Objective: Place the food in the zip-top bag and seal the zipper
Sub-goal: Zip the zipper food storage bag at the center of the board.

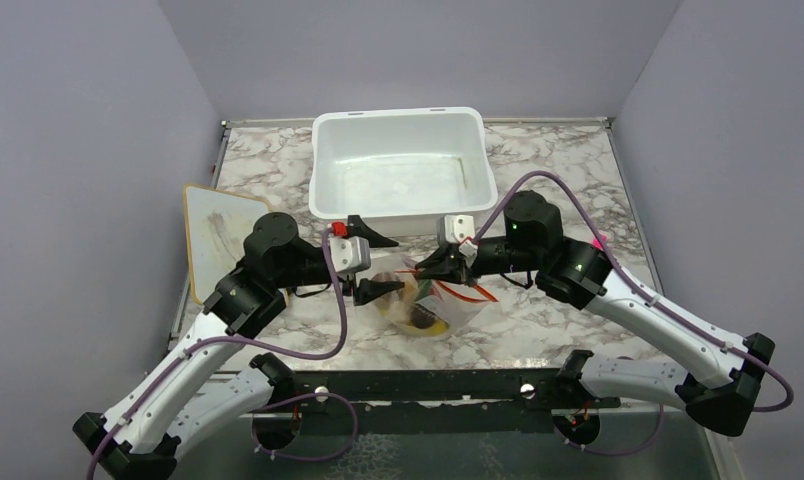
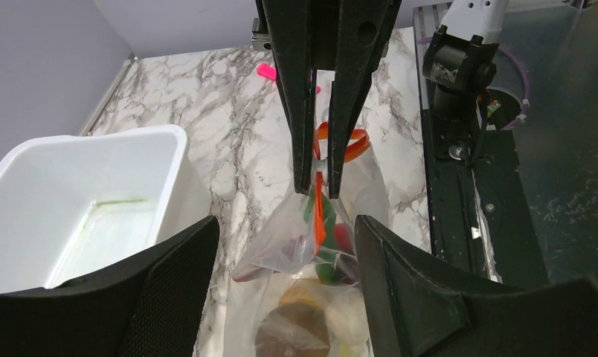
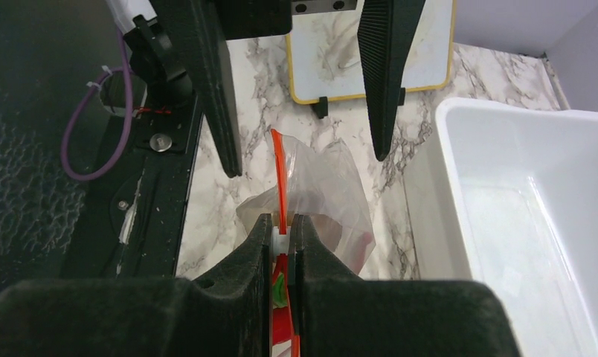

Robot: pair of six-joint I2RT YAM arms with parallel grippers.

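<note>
Food [image 1: 423,320] looks to be all packed: the white tub [image 1: 403,115] shows nothing in it, and no loose pieces lie on the marble bench [image 1: 548,320]. The zip-top bag [image 1: 433,305] sits on the bench just in front of the tub, between the two arms, with brown, beige, green and red pieces bunched inside it.

What is left, by my reading, is the seal. The right gripper [image 3: 281,223] has its fingers pinched tight on the zipper [image 3: 280,175], holding that edge of the bag up. The left gripper [image 2: 285,223] has its fingers spread wide on either side of the bag and holds nothing.

The right wrist view shows the orange-red strip ahead of the pinch running as one thin line toward the left arm, so that stretch looks closed. The left wrist view shows what this hides: beyond the right fingers the strip splits into an open loop, so the mouth appears unsealed on the right arm's side. That part probably needs pressing shut before the task is finished.

The left wrist view looks down on the food through the plastic. Only the top view shows both arms and the bag's place by the tub, along with a yellow-edged board [image 1: 218,230] at the left.
</note>
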